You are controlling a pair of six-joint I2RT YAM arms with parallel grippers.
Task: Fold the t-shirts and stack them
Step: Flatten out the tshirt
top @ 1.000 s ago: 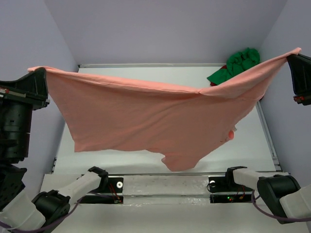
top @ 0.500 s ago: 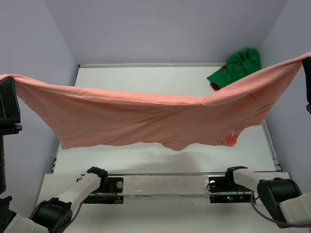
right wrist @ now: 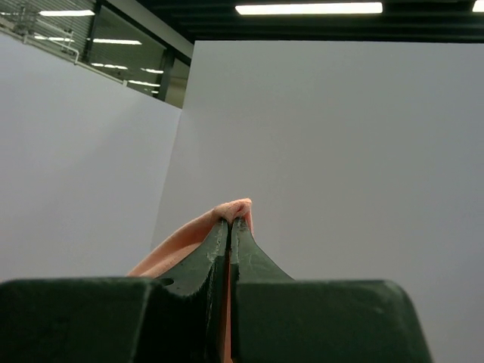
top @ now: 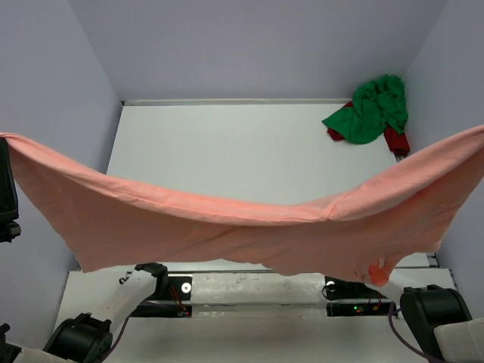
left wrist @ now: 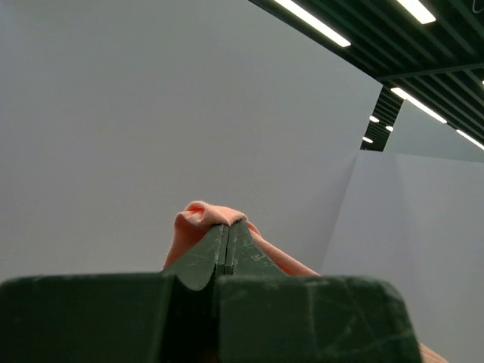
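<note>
The salmon pink t-shirt (top: 227, 234) hangs in the air, stretched wide from the left edge to the right edge of the top view, sagging in the middle above the near part of the table. My left gripper (left wrist: 227, 227) is shut on one pinched corner of it (left wrist: 198, 219). Its dark body shows at the far left of the top view (top: 6, 197). My right gripper (right wrist: 231, 221) is shut on the other end (right wrist: 181, 242) and lies outside the top view. The bright green t-shirt (top: 370, 110) lies crumpled at the table's back right corner.
A small red thing (top: 398, 141) pokes out from under the green heap. The white table (top: 227, 144) is walled in by pale panels on three sides. Both arm bases (top: 151, 280) sit on the rail at the near edge, under the hanging cloth.
Both grippers moved outward and toward the near side with the pink shirt. The cloth now spans wider and hangs nearer the arm bases, uncovering the green shirt.
</note>
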